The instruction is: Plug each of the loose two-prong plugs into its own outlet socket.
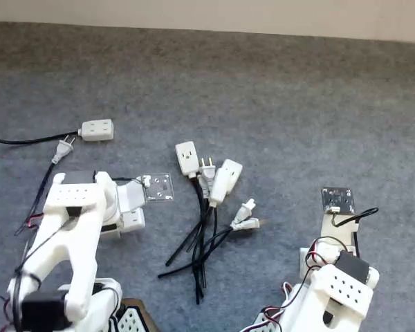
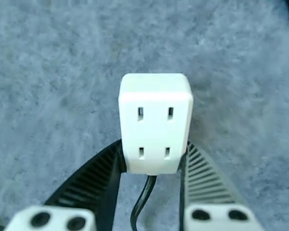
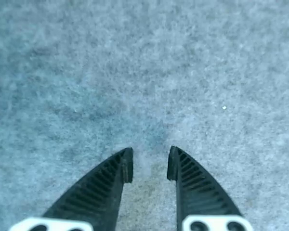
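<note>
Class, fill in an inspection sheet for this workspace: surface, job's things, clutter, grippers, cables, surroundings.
Surface: grey carpet.
Job's things: held outlet block; far-left outlet block with loose plug beside it; middle outlet block; middle plugs nearby.
Clutter: nothing seen.
Grippers: left gripper, fingers against both sides of the held outlet block; right gripper open over bare carpet.
Cables: black cables bundled and crossing, trailing from the middle plugs.
Surroundings: pale wall beyond the carpet.
</note>
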`<state>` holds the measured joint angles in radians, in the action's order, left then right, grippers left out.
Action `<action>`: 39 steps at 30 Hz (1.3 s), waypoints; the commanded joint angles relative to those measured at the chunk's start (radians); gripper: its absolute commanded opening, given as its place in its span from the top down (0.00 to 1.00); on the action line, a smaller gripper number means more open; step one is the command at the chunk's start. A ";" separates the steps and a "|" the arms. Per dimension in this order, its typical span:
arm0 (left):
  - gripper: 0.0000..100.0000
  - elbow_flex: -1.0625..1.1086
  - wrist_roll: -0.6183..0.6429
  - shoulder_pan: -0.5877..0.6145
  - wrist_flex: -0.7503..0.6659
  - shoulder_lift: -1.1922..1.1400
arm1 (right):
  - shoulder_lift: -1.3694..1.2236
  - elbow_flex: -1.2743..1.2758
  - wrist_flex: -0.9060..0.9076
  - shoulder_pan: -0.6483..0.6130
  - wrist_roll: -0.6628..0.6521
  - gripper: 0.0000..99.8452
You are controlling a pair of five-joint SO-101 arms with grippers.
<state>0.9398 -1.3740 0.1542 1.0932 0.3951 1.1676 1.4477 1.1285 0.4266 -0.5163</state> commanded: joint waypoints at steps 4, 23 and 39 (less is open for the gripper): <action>1.00 -0.094 0.021 -0.097 -0.120 -0.277 | 0.010 -0.012 -0.013 -0.013 -0.012 0.87; 0.72 -0.124 0.219 -0.185 0.117 0.067 | 0.010 -0.012 -0.015 -0.013 -0.012 0.87; 0.72 -0.180 1.068 0.074 0.098 0.214 | -0.001 -0.364 0.191 -0.269 -0.011 0.87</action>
<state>0.7940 -0.4872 0.1695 1.2513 0.7004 1.1661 1.2467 1.2559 0.2440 -0.5163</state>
